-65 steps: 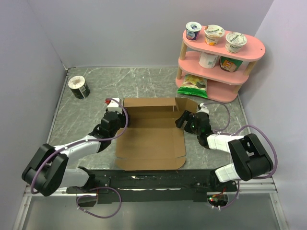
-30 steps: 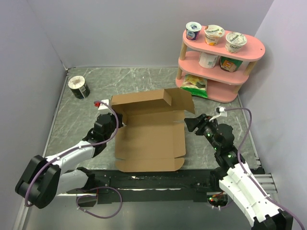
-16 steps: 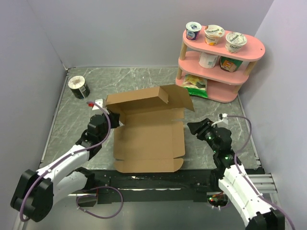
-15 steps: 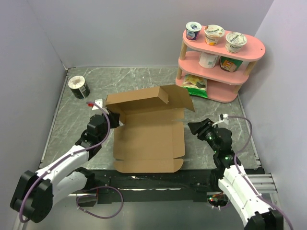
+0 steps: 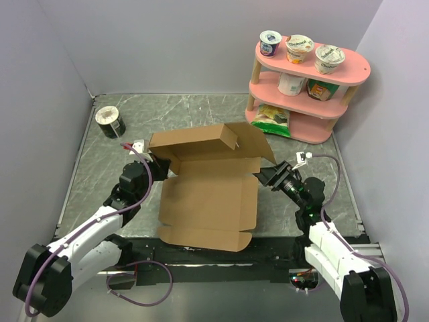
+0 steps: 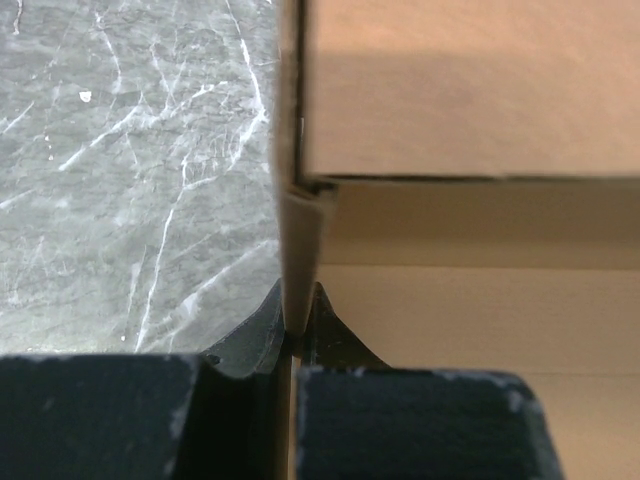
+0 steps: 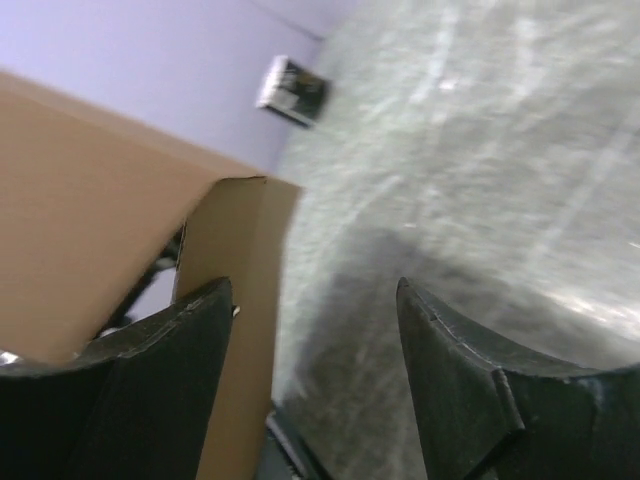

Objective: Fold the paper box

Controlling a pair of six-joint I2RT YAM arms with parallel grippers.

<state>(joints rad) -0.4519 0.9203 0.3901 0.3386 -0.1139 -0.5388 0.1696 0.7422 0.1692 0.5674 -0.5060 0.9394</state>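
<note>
The box (image 5: 209,194) is plain brown cardboard with no print, half folded. It lies on the grey marbled tabletop (image 5: 201,114), left of the pink shelf (image 5: 305,90) and nearer the arms than it. Its wide base panel rests flat. The near edge carries a narrow lip cut with small notches. The rear panel stands up and leans forward over the base, casting a shadow on it, and a side flap on it angles out towards the shelf.

The left tool (image 5: 159,168) is at the box's rear corner farthest from the shelf. In the left wrist view its fingers are clenched on a thin upright edge of cardboard, which runs straight up between them.

The right tool (image 5: 269,177) is below the shelf, just beside the box's nearer rear corner. Its jaws stand wide apart and released, with cardboard and tabletop showing between them. A brown flap shows beside one finger (image 7: 165,350); contact there cannot be told.
</note>
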